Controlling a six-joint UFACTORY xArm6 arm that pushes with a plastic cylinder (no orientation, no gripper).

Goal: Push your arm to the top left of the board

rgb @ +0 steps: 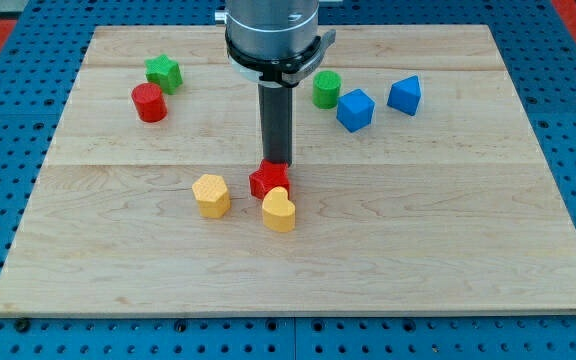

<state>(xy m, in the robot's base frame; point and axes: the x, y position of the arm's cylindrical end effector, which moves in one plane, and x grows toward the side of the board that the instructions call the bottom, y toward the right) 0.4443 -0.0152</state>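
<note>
My dark rod hangs from the arm head at the view's top centre, and my tip [277, 163] stands near the middle of the wooden board [88, 240], right behind and touching or nearly touching a red star block [269, 180]. A yellow heart block [279, 209] lies just below the red star. A yellow hexagon block [211, 195] lies to the star's left. At the board's top left are a green star block [164, 72] and a red cylinder [149, 102].
At the top right are a green cylinder [327, 89], a blue cube-like block [355, 109] and a blue block [405, 95]. The board lies on a blue pegboard table [8, 170].
</note>
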